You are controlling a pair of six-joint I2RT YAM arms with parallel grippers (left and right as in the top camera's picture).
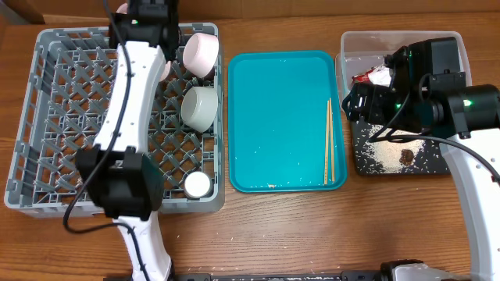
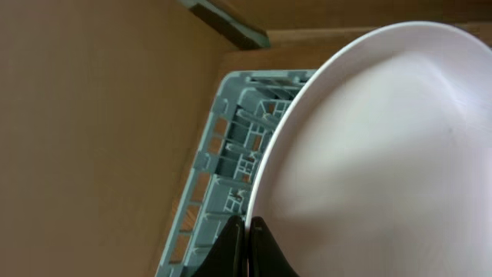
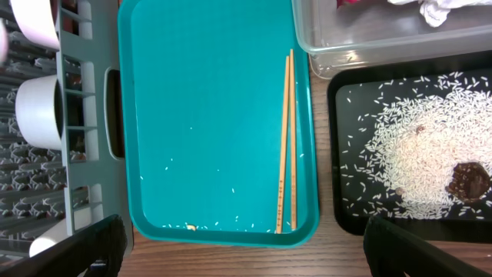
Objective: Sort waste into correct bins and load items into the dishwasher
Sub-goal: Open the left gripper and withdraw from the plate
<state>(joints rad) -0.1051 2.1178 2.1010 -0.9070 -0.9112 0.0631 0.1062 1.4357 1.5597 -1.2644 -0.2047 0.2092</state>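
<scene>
My left gripper (image 2: 247,245) is shut on the rim of the pale pink plate (image 2: 384,154), held on edge over the back of the grey dish rack (image 1: 23,117); from overhead the arm hides most of the plate. A pink bowl (image 1: 201,53), a grey-green bowl (image 1: 199,107) and a white cup (image 1: 197,183) sit in the rack. Two chopsticks (image 3: 286,146) lie on the teal tray (image 1: 273,117). My right gripper (image 3: 244,254) hangs open and holds nothing, near the clear tub. Rice (image 3: 419,154) and a brown lump (image 3: 467,181) lie in the black tray (image 1: 367,164).
The clear tub (image 1: 406,43) behind the black tray holds a white napkin (image 3: 434,9) and a red wrapper (image 1: 367,76). A few rice grains and a small crumb (image 3: 190,226) lie near the teal tray's front edge. Wooden tabletop runs along the front.
</scene>
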